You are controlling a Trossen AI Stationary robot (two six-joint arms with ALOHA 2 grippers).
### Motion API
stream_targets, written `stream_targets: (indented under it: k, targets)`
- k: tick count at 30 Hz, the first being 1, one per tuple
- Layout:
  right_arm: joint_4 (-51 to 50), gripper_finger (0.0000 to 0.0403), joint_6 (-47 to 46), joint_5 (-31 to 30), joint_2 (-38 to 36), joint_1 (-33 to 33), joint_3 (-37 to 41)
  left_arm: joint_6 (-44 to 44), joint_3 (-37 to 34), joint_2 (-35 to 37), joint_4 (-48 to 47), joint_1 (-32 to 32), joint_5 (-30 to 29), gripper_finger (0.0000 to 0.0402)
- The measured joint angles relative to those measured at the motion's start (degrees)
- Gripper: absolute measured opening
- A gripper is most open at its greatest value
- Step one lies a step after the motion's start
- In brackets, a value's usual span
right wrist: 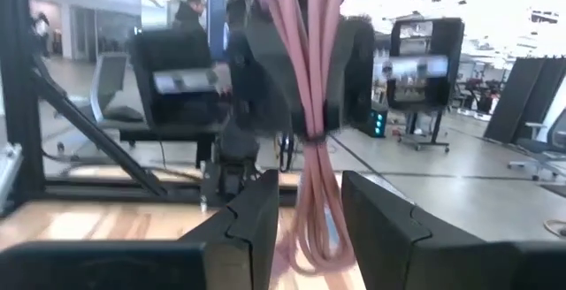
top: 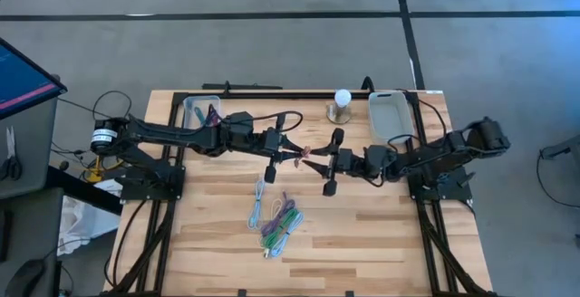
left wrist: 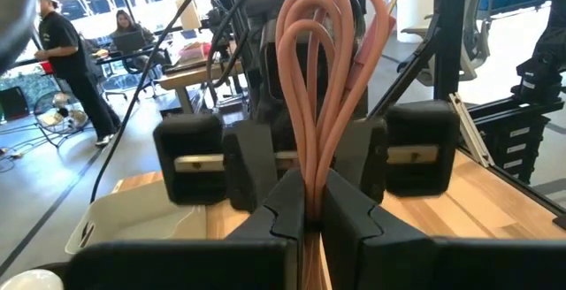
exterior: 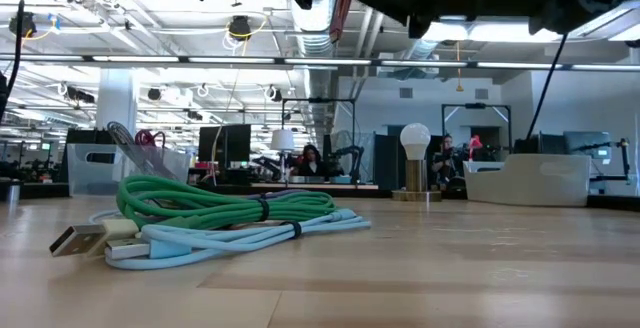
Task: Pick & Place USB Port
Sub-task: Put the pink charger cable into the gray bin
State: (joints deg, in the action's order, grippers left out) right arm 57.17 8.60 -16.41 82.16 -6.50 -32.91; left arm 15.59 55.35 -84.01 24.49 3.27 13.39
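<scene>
Pink cable bundle (left wrist: 323,87) was held above mid-table, between the two grippers. Left gripper (left wrist: 307,206) was clamped tight on it; right gripper (right wrist: 309,215) stood with fingers apart around the hanging loops, not gripping. Judged mid-handover: pickup done, placing left. Other cables (top: 276,220) lay on the table (top: 381,243); white bin (top: 390,111) was empty.
</scene>
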Motion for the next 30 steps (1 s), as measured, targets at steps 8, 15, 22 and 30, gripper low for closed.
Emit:
stream_targets:
  k: [8, 15, 22, 30]
  targets:
    - [0.04, 0.0097, 1.01, -0.11, 3.42, 0.33, -2.56, -0.04, 0.0, 0.0, -0.09, 0.0, 0.12, 0.0017]
    - [-0.36, 0.0014, 3.35, -1.39, 3.04, 0.31, -2.77, 0.0, 0.01, 0.09, 0.19, 0.0, -0.1, 0.0021]
    - [-0.36, 0.0005, 4.34, -4.5, 3.01, 0.24, -2.74, 0.63, 0.07, 0.09, 0.1, 0.4, -0.28, 0.0029]
    - [-1.85, 0.0003, 5.47, -7.09, 2.98, 0.31, -2.16, -0.78, 0.07, 0.04, -2.42, 2.59, 0.16, 0.0031]
